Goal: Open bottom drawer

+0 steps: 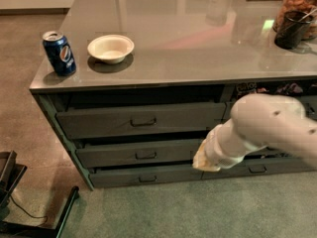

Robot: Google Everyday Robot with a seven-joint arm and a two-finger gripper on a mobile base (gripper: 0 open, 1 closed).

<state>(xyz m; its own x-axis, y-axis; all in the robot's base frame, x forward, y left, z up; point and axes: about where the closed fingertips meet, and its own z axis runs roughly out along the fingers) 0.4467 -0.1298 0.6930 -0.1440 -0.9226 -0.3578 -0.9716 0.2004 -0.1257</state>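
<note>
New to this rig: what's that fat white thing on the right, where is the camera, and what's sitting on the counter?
That is the robot's white arm; the only camera looks down at the cabinet front. Its pale gripper is the tip, low before the drawers where the two stacks meet; whether it holds anything is hidden. On the grey countertop stand a blue Pepsi can and an empty white bowl. Target: the thin dark grey-green bottom drawer, stack below the bowl.

My gripper (204, 161), near the right end of the bottom drawer (143, 175), is in plain view at the tip of my own blurred arm (267, 133), which covers much of the neighbouring stack (257, 169), while the jar (297, 14) on the counter (198, 43) is cut by the right edge.
</note>
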